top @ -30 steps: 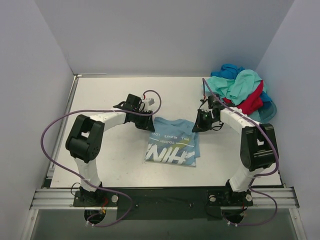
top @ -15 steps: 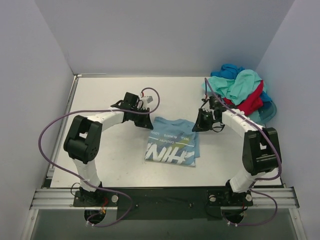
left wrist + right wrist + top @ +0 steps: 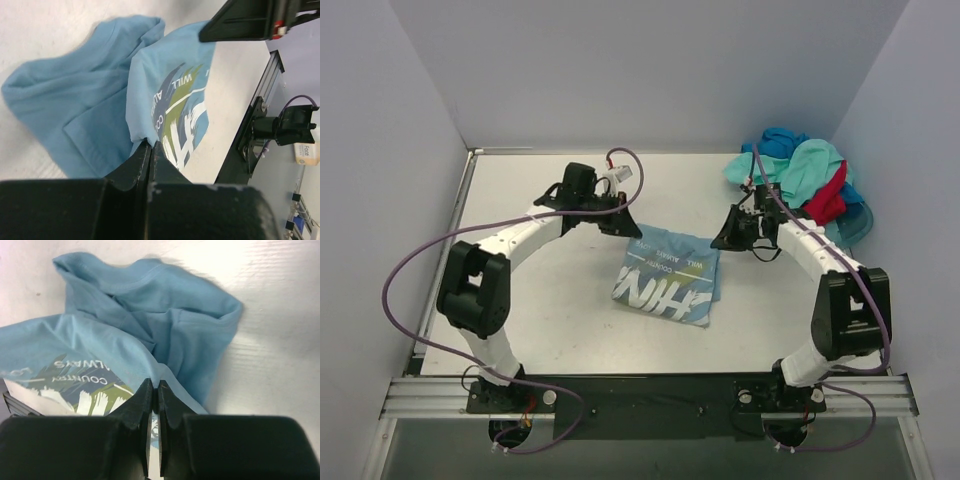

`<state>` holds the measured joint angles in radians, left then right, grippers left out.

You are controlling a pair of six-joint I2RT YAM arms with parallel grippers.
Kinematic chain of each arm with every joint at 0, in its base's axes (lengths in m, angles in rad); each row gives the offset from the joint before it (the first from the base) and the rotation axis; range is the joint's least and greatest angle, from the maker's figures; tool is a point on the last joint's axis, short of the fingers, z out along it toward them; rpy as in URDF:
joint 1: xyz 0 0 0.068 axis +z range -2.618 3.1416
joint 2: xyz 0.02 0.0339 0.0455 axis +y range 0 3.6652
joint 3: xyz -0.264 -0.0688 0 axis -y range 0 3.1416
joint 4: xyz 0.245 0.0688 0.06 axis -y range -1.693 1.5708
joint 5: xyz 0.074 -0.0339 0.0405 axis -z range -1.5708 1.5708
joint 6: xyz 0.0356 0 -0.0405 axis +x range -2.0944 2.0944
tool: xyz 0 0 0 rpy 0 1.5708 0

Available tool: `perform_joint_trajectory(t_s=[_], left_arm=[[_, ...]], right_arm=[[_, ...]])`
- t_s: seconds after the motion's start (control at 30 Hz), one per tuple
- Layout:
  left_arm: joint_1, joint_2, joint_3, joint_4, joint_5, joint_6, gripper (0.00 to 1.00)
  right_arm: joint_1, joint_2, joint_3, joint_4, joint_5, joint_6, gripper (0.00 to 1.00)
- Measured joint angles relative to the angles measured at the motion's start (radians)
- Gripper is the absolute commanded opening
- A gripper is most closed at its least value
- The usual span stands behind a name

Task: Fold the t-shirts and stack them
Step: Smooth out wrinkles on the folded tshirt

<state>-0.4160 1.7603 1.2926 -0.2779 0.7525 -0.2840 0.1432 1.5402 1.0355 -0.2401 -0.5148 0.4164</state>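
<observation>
sky-blue printed t-shirt (image 3: 668, 278) is mid-surface (image 3: 550, 300), print up, near hem lying flat, far edge held between my claws. My left claw (image 3: 632, 229) is clamped on its far-left corner, right claw (image 3: 725, 240) clamped on its far-right corner. The other t-shirts (image 3: 800, 178) (mint, red, deeper blue) are heaped at the far-right corner, apart from it.

Both arms arch out from the near edge, elbows flared wide, wrists tipped down and inward over the middle of the surface. Left pincer (image 3: 628, 228): jaws squeezed tight. Right pincer (image 3: 724, 240): same story, each nipping an edge of the light-blue t-shirt (image 3: 670, 282).
</observation>
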Motion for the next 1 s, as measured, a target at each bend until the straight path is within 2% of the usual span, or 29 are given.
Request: perform_joint_trajectory(t_s=[0.3,0.43,0.6,0.7,0.73,0.77,0.8,0.83,0.87,1.0], left_arm=[[-0.016,0.186,0.082,0.217,-0.023,-0.070,0.00],[-0.014,0.292,0.153,0.247,-0.077,-0.056,0.00],[-0.002,0.373,0.199,0.252,-0.156,-0.030,0.00],[0.007,0.394,0.199,0.251,-0.204,-0.016,0.03],[0.008,0.399,0.199,0.250,-0.219,-0.011,0.03],[0.008,0.402,0.200,0.250,-0.236,-0.005,0.05],[0.008,0.405,0.200,0.250,-0.253,0.004,0.11],[0.007,0.409,0.202,0.250,-0.268,0.013,0.16],[0.005,0.413,0.207,0.248,-0.284,0.025,0.27],[0.004,0.419,0.229,0.202,-0.331,0.064,0.45]], right_arm=[[-0.081,0.176,0.005,0.090,0.000,0.037,0.00],[-0.092,0.253,0.043,0.117,0.005,0.060,0.01],[-0.097,0.338,0.140,0.117,0.018,0.078,0.13],[-0.097,0.369,0.177,0.117,0.035,0.080,0.15],[-0.097,0.376,0.184,0.116,0.042,0.081,0.21],[-0.097,0.383,0.192,0.112,0.048,0.081,0.24],[-0.097,0.388,0.199,0.107,0.052,0.082,0.32],[-0.097,0.393,0.211,0.096,0.058,0.081,0.35],[-0.097,0.400,0.228,0.083,0.062,0.079,0.38],[-0.097,0.416,0.298,0.042,0.094,0.054,0.44]])
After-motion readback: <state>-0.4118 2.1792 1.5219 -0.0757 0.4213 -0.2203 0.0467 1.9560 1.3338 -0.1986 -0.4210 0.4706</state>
